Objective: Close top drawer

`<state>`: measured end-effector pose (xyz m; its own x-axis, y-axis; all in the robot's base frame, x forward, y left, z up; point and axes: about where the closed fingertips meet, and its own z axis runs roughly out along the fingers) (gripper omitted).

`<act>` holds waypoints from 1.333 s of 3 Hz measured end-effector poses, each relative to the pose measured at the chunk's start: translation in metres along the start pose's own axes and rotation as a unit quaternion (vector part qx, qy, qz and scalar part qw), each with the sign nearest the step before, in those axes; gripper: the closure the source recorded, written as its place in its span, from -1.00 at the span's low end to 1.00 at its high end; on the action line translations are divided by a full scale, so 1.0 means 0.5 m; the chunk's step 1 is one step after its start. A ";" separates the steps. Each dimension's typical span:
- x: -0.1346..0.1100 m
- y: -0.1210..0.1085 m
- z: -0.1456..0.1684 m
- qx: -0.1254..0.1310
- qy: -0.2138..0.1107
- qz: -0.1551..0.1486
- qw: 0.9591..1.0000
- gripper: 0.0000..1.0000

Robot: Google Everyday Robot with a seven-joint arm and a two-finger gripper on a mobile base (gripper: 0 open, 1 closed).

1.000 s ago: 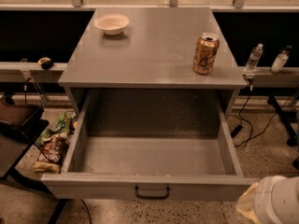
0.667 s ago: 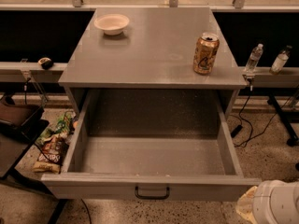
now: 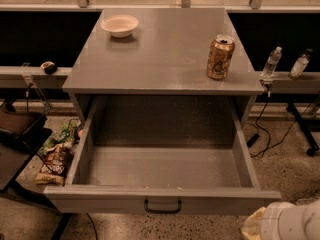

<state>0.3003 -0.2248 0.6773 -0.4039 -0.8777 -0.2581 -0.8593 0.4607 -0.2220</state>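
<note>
1. Gripper (image 3: 286,223): only a white rounded end with yellowish fingers at its tip shows, at the 5 o'clock corner of the view, low beside the drawer's right front corner. Released or clenched: can't tell.
2. Drawer (image 3: 100,203) is pulled fully out toward 6 o'clock. Its front panel is well away from the cabinet (image 3: 165,64), with the handle (image 3: 162,206) at panel centre.
3. Step in hand, by my read: get onto the front panel and push toward 12.
4. Push near the handle, square to the panel. An off-centre push at the right corner could rack the drawer on its slides.
5. Push flat and low, so nothing hooks over the top edge.
6. Edges: the drawer sides run just inside the cabinet walls, so little slack.
7. Room: open floor at 6. Snack bags (image 3: 54,160) lie at 8, just beside the left drawer side. Cables (image 3: 272,136) at 3.
8. Can (image 3: 220,57) and bowl (image 3: 120,25) sit on top of the cabinet, so close gently.
</note>
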 end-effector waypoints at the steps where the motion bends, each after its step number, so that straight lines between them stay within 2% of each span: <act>1: -0.032 0.042 0.090 -0.015 -0.046 0.003 0.999 1.00; 2: -0.074 0.047 0.169 -0.009 -0.095 -0.016 0.995 1.00; 3: -0.116 0.013 0.245 0.011 -0.127 -0.047 0.991 1.00; 4: -0.138 -0.009 0.278 0.022 -0.138 -0.066 0.988 1.00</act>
<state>0.3757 -0.1478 0.5655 -0.1821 -0.8641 -0.4693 -0.8824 0.3542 -0.3097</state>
